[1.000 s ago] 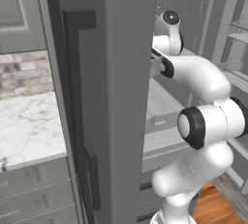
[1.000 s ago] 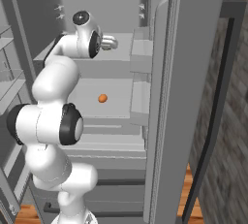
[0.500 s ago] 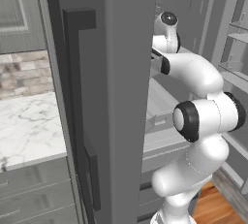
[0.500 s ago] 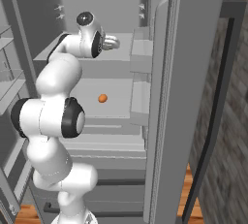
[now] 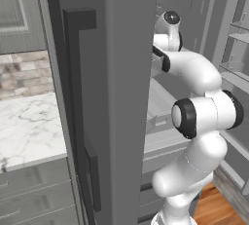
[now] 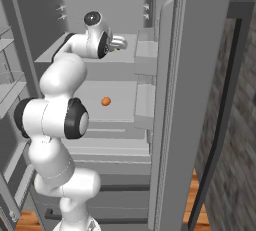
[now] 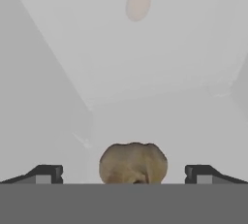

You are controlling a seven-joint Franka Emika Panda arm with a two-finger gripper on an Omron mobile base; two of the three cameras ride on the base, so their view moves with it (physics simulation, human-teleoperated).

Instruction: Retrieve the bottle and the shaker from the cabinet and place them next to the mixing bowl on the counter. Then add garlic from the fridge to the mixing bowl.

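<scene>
A tan, lumpy garlic [image 7: 133,162] bulb lies on the pale fridge shelf [image 7: 160,121], right between my gripper's [image 7: 123,173] two dark fingertips [image 7: 46,173]. The jaws stand wide open on either side of it, with a clear gap to the bulb on both sides. From the right base view, the gripper [image 6: 120,42] reaches into the upper shelf [image 6: 107,67] of the open fridge, and the hand covers the garlic there. The bottle, the shaker and the mixing bowl are out of view.
A small orange round thing [image 6: 105,101] lies on the shelf below. Door bins [image 6: 145,52] hang just right of the hand. The open grey fridge door [image 5: 107,97] stands left of the arm, with a marble counter [image 5: 24,131] beyond it.
The arm has stretched a little further into the upper shelf, the hand shifting slightly toward the door bins. The jaws stayed open.
</scene>
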